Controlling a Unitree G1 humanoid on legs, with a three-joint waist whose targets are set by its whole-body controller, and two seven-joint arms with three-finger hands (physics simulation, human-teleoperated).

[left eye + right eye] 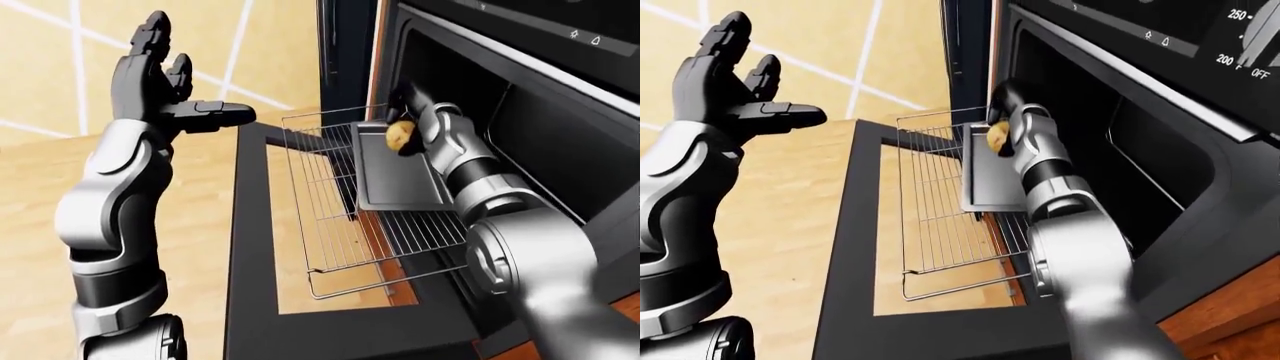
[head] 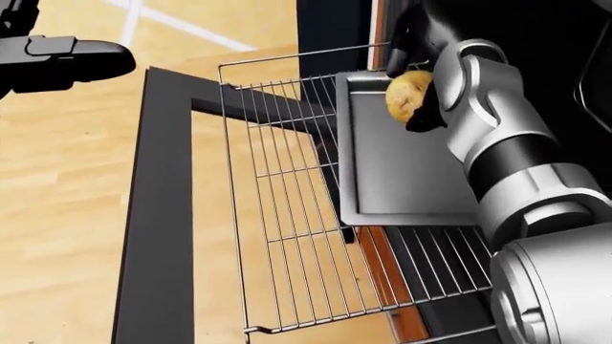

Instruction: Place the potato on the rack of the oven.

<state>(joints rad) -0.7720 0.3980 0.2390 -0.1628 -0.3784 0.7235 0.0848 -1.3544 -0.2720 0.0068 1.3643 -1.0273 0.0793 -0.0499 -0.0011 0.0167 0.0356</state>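
My right hand (image 2: 417, 86) is shut on a yellow-brown potato (image 2: 407, 94) and holds it just above the top end of a grey baking tray (image 2: 392, 172). The tray lies on the wire oven rack (image 2: 287, 215), which is pulled out over the open oven door (image 2: 153, 215). In the left-eye view the potato (image 1: 400, 136) shows by the oven mouth (image 1: 540, 127). My left hand (image 1: 165, 86) is open and empty, raised at the upper left, apart from the rack.
The dark oven cavity (image 1: 1140, 172) opens at the right, with control dials (image 1: 1250, 37) above it. The door's glass pane (image 1: 300, 247) shows the wooden floor (image 1: 190, 225) beneath. The rack's bare wire part (image 2: 278, 244) lies left of the tray.
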